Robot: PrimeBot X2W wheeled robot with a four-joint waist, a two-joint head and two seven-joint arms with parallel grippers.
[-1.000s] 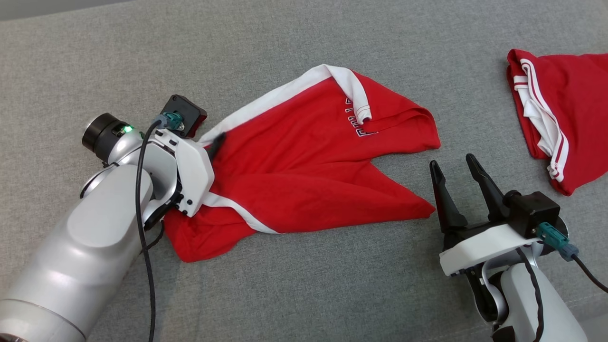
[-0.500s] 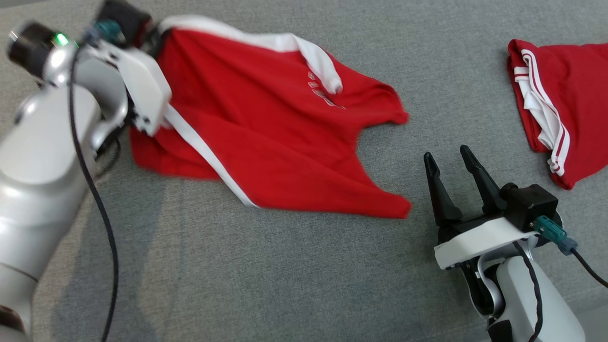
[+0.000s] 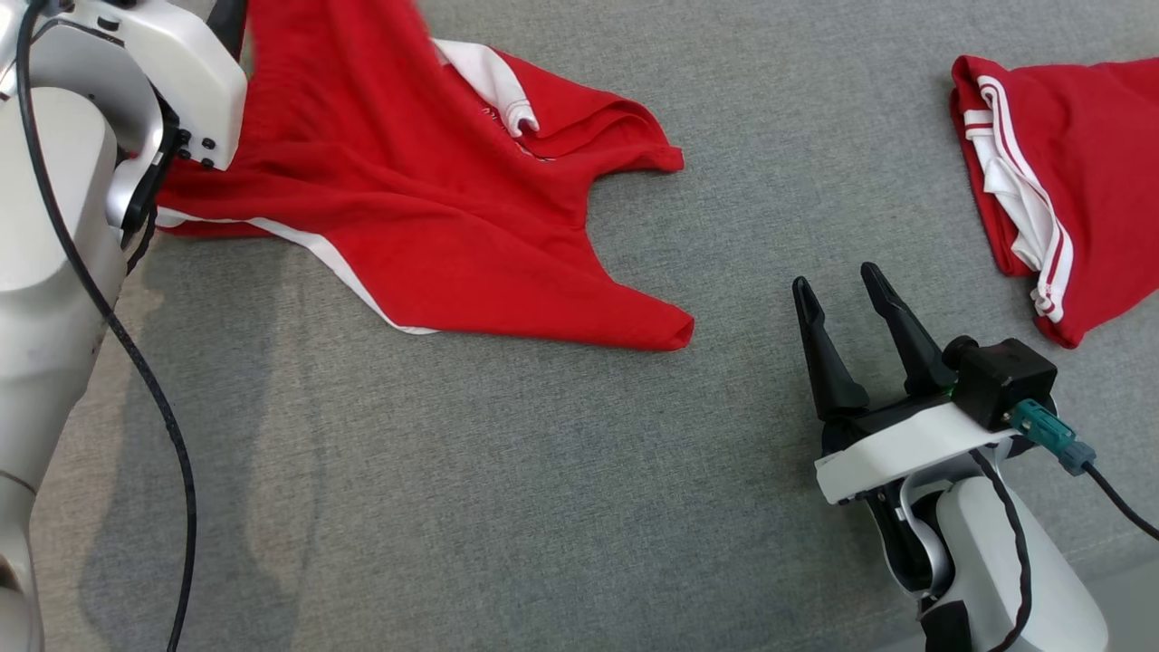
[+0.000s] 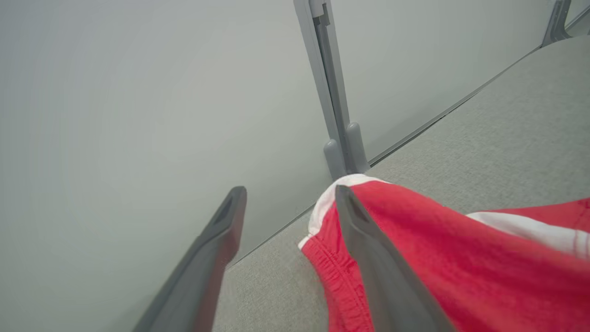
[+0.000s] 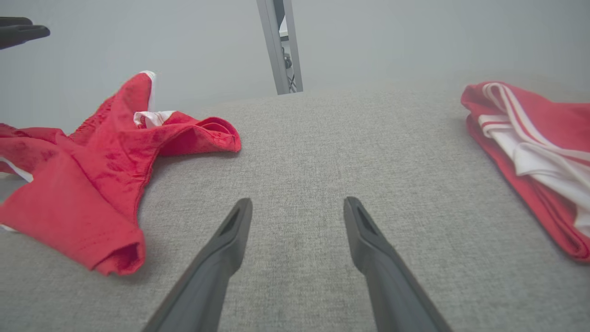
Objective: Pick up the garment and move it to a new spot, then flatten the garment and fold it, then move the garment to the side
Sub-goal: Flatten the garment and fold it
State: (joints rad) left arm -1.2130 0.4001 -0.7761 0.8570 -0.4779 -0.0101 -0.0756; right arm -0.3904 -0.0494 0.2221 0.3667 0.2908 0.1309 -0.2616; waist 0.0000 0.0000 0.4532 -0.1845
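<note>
The garment, red shorts with white trim, lies rumpled on the grey surface at the upper left, one edge raised toward my left wrist housing. In the left wrist view my left gripper is open. The white-banded edge of the garment shows at the inner side of the right finger, reaching a little into the gap between the fingers. My right gripper stands open over bare surface to the right of the garment. From the right wrist, the garment lies to the left of the open right gripper.
A second red garment with white stripes lies bunched at the far right, also visible as that striped garment from the right wrist. A pale wall and a grey post stand just behind the grey padded surface.
My left gripper shut on the garment's edge, dragged it up and left across the surface, then opened its jaws. The right arm held still; the head camera shifted slightly.
</note>
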